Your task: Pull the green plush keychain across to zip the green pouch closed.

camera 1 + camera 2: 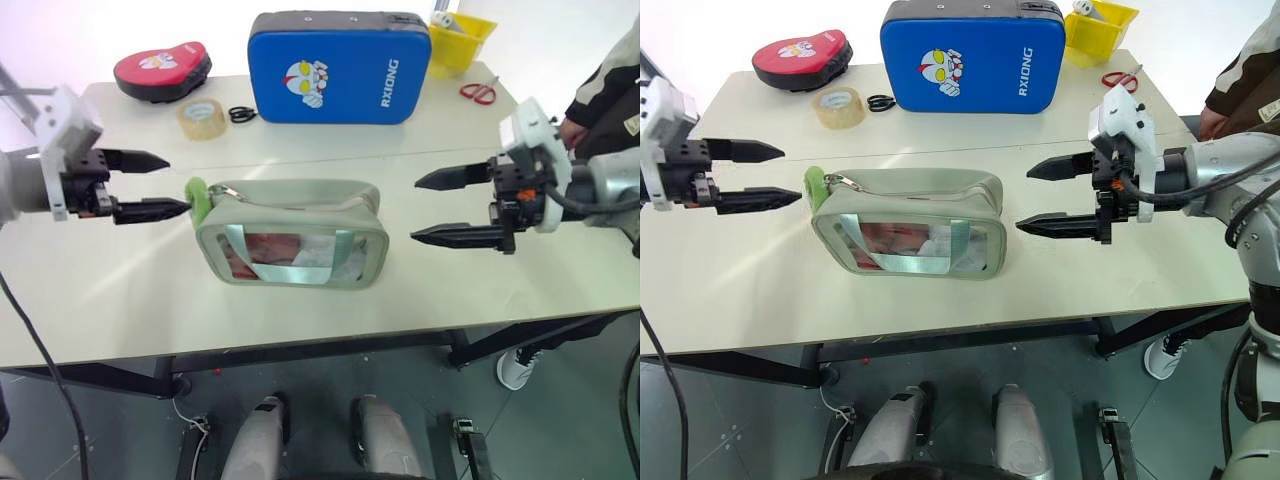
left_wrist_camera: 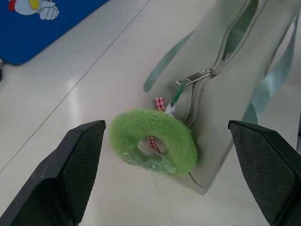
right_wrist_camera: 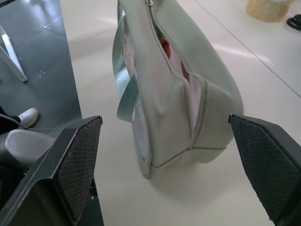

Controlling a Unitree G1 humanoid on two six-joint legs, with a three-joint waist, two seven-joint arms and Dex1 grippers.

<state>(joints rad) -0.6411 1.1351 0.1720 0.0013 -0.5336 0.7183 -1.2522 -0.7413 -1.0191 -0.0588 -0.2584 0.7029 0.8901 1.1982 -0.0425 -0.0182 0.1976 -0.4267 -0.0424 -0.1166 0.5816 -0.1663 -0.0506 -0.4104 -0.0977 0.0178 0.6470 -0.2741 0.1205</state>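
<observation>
Two black-fingered grippers flank the pale sage-green soft zip pouch point(image 1: 292, 235), both spread wide and empty. Left gripper point(image 1: 152, 185) hovers just beside the lime-green fuzzy ring keychain point(image 1: 197, 198) at the pouch's left end; it should pinch the ring, then draw it rightward. Right gripper point(image 1: 458, 206) could brace the pouch's right end. Bare table point(image 1: 90, 290) surrounds the pouch.

green pouch point(image 3: 174, 94): unzipped, on table point(image 3: 254, 61) | right gripper point(image 3: 171, 165): spread wide
</observation>
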